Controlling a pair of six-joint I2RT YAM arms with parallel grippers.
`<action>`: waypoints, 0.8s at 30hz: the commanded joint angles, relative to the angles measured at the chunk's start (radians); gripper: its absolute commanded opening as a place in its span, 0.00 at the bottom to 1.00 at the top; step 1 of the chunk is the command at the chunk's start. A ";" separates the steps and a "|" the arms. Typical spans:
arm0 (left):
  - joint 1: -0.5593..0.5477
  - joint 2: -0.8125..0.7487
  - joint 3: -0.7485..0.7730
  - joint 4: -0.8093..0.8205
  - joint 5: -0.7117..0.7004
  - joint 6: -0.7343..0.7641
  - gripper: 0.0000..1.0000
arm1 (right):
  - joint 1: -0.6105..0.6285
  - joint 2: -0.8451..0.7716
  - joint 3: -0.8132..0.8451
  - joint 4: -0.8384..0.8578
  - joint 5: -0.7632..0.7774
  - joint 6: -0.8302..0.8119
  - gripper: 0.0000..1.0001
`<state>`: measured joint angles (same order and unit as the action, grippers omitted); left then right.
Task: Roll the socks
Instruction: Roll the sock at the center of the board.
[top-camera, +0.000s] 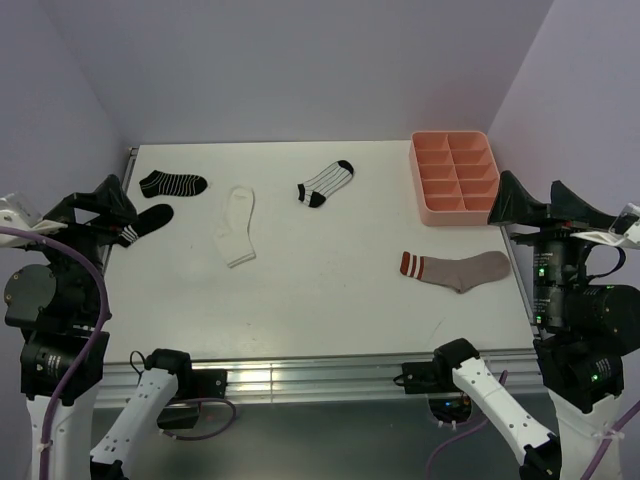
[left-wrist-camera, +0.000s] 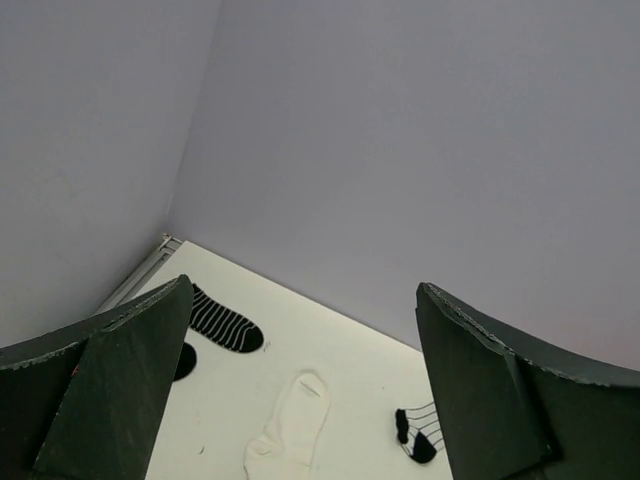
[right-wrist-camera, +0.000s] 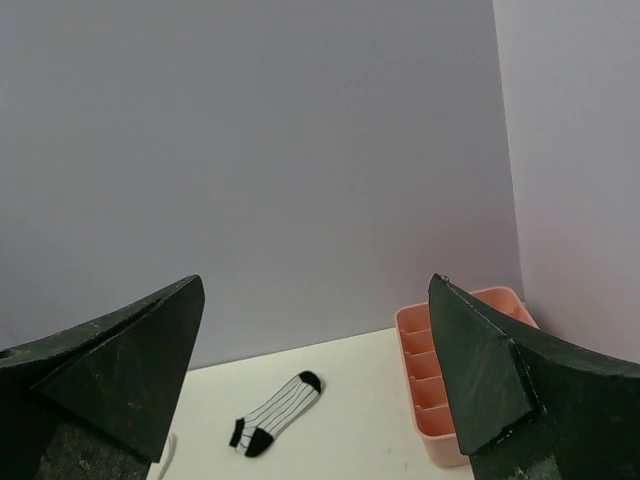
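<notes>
Five socks lie flat on the white table. A black white-striped sock (top-camera: 172, 183) is at the far left, and a second one (top-camera: 148, 220) lies just below it, partly hidden by my left gripper (top-camera: 108, 208). A plain white sock (top-camera: 236, 226) and a white thin-striped sock with black toe and heel (top-camera: 326, 183) lie mid-table. A taupe sock with a red-white cuff (top-camera: 458, 269) lies at the right. My left gripper (left-wrist-camera: 302, 285) is open, empty and raised at the left edge. My right gripper (top-camera: 540, 198) (right-wrist-camera: 316, 280) is open, empty and raised at the right edge.
A pink compartment tray (top-camera: 455, 178) stands at the far right corner and also shows in the right wrist view (right-wrist-camera: 425, 375). Purple walls enclose the table at the back and sides. A metal rail (top-camera: 320, 375) runs along the near edge.
</notes>
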<state>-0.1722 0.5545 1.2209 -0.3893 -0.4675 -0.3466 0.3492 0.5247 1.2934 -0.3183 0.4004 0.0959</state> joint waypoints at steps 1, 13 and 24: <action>-0.003 0.019 -0.007 -0.014 0.050 -0.015 1.00 | 0.007 0.011 -0.019 0.015 -0.023 0.010 1.00; -0.003 0.260 -0.130 -0.137 0.288 -0.155 1.00 | 0.007 0.067 -0.049 -0.070 -0.200 0.073 1.00; -0.003 0.691 -0.311 0.061 0.414 -0.310 1.00 | 0.007 0.034 -0.180 -0.099 -0.293 0.191 1.00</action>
<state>-0.1730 1.1946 0.9432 -0.4538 -0.0990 -0.5812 0.3492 0.5785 1.1374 -0.4145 0.1562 0.2375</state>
